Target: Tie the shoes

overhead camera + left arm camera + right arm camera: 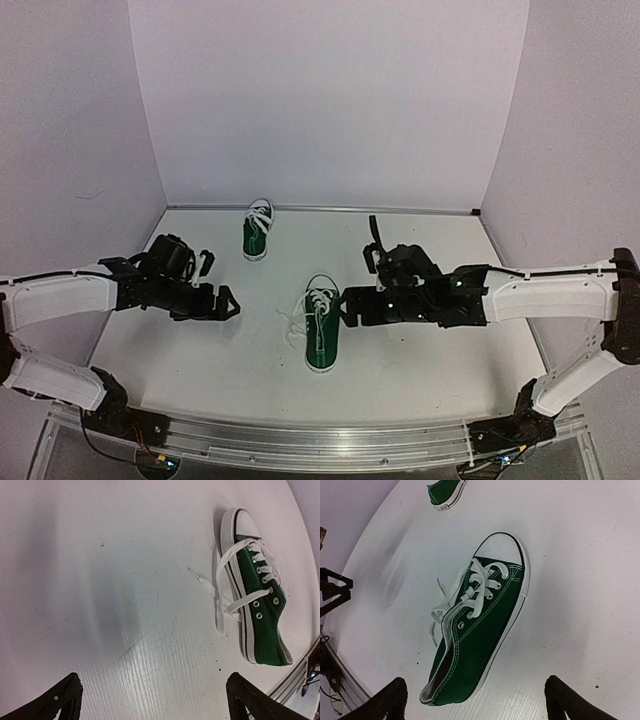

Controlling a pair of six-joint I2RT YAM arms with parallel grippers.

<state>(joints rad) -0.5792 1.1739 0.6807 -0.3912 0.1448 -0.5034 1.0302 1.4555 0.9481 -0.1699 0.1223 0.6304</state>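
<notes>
Starting at the near edge: both arms reach in from the sides over the white tabletop [200, 370], pointing at each other. Left jaws are wide apart and holding nothing. In the left wrist view the two fingertips [59, 702] sit out at the bottom corners with only tabletop between them. Right jaws, same deal: spread wide, gripping nothing, fingertips [385, 702] at the bottom corners of the right wrist view.

The near sneaker [322, 345] sits between the two sets of jaws, but not evenly. It's just beside the right jaws, straight in front of them. It's well apart from the left jaws, though out ahead of those too. Dark green canvas, white toe cap, white sole. Heel is toward the metal rail [300, 445] at the near edge, toe points away toward the back wall [320, 100]. Its white laces [482, 582] are loose: threaded through the eyelets, but the ends trail onto the tabletop on the side facing the left jaws. The right jaws don't actually touch the shoe.

The far sneaker [257, 235], the matching one, is further back near that wall, beyond both sets of jaws and nearer the left ones than the right. In the right wrist view only a bit of it shows at the top edge.
</notes>
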